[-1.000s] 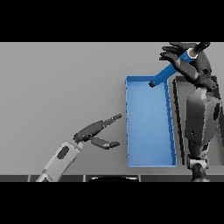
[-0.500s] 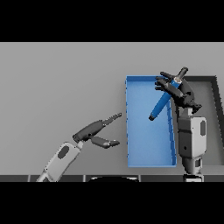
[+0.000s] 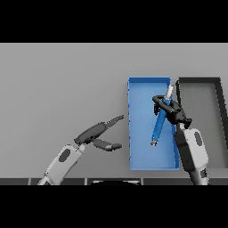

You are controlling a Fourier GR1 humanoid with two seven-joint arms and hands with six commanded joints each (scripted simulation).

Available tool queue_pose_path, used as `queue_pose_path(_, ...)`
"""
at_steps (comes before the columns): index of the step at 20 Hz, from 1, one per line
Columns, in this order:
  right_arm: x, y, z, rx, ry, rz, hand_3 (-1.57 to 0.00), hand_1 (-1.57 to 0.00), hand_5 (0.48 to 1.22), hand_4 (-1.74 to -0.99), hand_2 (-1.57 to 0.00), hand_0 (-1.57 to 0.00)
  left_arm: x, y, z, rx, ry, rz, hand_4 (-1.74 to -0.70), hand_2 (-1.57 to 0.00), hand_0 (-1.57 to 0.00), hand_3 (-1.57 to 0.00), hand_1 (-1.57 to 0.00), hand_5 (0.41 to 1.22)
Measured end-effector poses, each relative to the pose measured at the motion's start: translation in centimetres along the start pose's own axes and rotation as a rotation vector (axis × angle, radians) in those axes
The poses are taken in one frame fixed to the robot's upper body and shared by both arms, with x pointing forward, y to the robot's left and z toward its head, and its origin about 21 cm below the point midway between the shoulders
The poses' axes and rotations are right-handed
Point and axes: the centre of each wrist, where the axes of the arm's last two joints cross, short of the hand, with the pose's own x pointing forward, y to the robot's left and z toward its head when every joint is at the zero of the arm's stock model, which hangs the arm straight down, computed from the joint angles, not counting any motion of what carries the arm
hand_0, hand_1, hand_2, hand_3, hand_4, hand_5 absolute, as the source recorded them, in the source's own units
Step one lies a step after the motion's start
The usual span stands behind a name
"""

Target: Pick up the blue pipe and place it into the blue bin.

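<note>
Two hands are in view, only one of them busy. The blue pipe point(image 3: 160, 119) is held in the right hand point(image 3: 168, 109), fingers curled round its upper part, and it hangs tilted over the inside of the blue bin point(image 3: 141, 167), white upper tip near the bin's far right corner, lower end pointing toward the bin's middle. Compared with a second ago, the right hand has been brought down and inward: the pipe was then held high near the bin's far right corner, half a second ago it was already over the bin's far half, and now it sits lower and further along the bin toward the near side. Whether the lower end is touching the bin floor cannot be told. The transport leg is judged essentially finished; release is what remains, and the pipe looks likely to drop inside the walls if let go here, though its upper tip sits close to the right rim. A dark bin point(image 3: 216, 81) stands just beside the blue one, toward the counter's right edge, and should be avoided. The left hand point(image 3: 103, 137) has not moved across the frames; it rests on the counter point(image 3: 58, 84) near the blue bin's left wall, fingers relaxed and straight, holding nothing.
</note>
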Motion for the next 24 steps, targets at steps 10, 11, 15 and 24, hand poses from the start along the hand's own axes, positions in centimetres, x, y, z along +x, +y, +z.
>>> queue_pose_path(10, -2.0, 0.5, -1.0, -0.003, 0.272, 0.337, -0.06, -0.08, 0.794, -1.126, -0.08, -0.09, 0.0, 0.1, 0.0, 0.002, -0.013, 0.004, -0.9, 0.0, 0.0, 0.0, 0.0, 0.453)
queue_pose_path(11, -2.2, 0.3, -1.1, -0.005, 0.256, 0.358, -0.05, -0.06, 0.764, -1.125, -0.06, -0.07, -0.1, 0.5, 0.2, 0.0, -0.009, 0.011, -0.91, 0.0, 0.0, 0.0, 0.0, 0.455)
queue_pose_path(15, -2.1, 0.4, -1.4, -0.036, 0.262, 0.369, -0.02, -0.03, 0.702, -1.12, -0.02, -0.03, -0.2, 0.4, 0.0, 0.003, -0.003, 0.016, -0.91, 0.0, 0.0, 0.0, 0.0, 0.46)
queue_pose_path(24, -2.1, 0.0, -1.2, -0.006, 0.239, 0.355, -0.01, -0.01, 0.677, -1.129, -0.01, -0.01, 0.0, 0.4, -0.4, -0.005, -0.005, 0.03, -0.92, 0.0, 0.0, 0.0, 0.0, 0.468)
